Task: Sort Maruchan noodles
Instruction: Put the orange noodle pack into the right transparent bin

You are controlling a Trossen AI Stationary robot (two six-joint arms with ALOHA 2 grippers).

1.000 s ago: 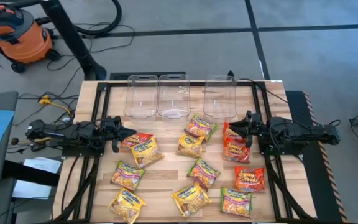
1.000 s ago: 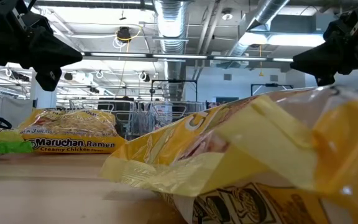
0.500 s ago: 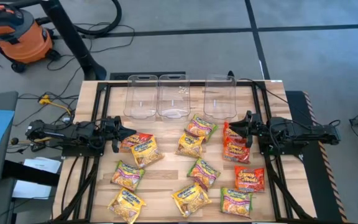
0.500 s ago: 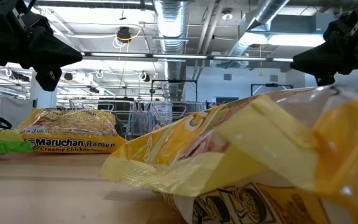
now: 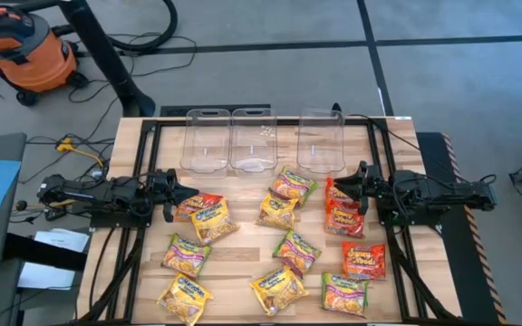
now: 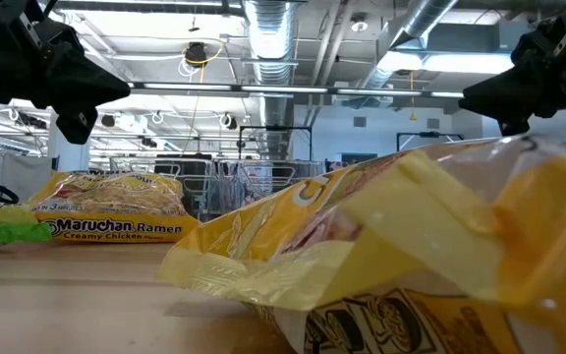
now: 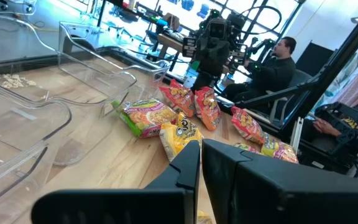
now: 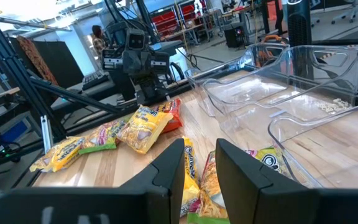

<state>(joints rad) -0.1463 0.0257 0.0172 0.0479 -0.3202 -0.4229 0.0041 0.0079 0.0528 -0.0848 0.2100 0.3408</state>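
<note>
Tabletop point(image 5: 243, 258) is holding scattered noodle packets point(image 5: 295, 250); I'm hovering my left end effector point(image 5: 172, 196) pressed together, right end effector point(image 5: 359, 186) partly spread, empty.

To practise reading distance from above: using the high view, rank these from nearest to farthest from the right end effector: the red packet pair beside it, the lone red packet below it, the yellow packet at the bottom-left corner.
From the right end effector:
1. Red packet pair, right beside it.
2. Lone red packet, lower right of the table.
3. Bottom-left yellow packet, far across on the left.
</note>
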